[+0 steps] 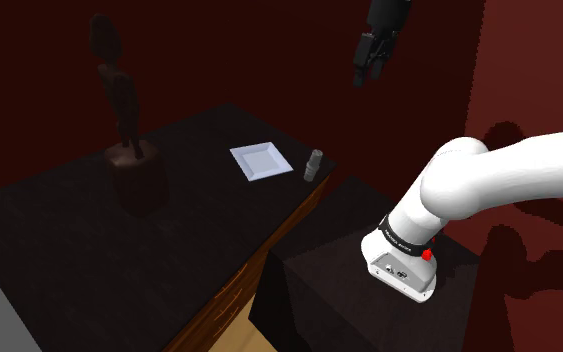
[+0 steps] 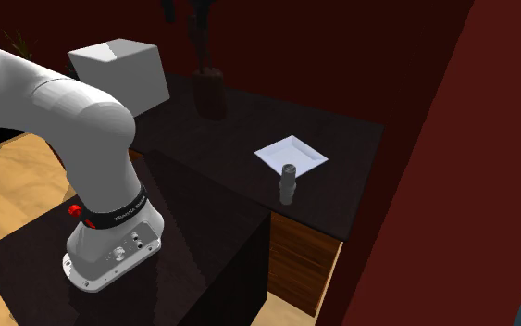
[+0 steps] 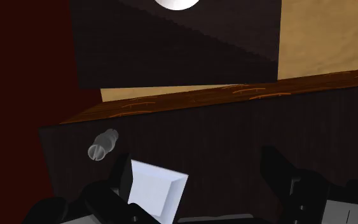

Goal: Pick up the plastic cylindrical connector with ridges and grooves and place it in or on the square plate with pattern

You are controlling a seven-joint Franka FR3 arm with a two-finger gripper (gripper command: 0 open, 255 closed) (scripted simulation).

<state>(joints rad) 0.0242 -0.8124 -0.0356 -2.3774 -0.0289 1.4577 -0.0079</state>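
Note:
A small grey ridged cylindrical connector [image 1: 313, 165] stands upright near the dark table's corner, just right of a white square plate [image 1: 261, 160] in the shoulder view. The second exterior view shows the connector [image 2: 289, 182] in front of the plate [image 2: 291, 155]. My black gripper [image 1: 368, 62] hangs high above the table, well above and to the right of the connector, with nothing in it. In the wrist view the fingers [image 3: 121, 178] stand wide apart, open, over the plate [image 3: 155, 188], with the connector [image 3: 101, 145] off to one side.
A dark vase with a tall branch [image 1: 129, 150] stands on the table at the shoulder view's left. A grey box [image 2: 119, 69] sits beyond the arm in the second exterior view. The dark stand [image 1: 329, 280] adjoins the table's wooden edge [image 1: 259, 262]. Red walls close in behind.

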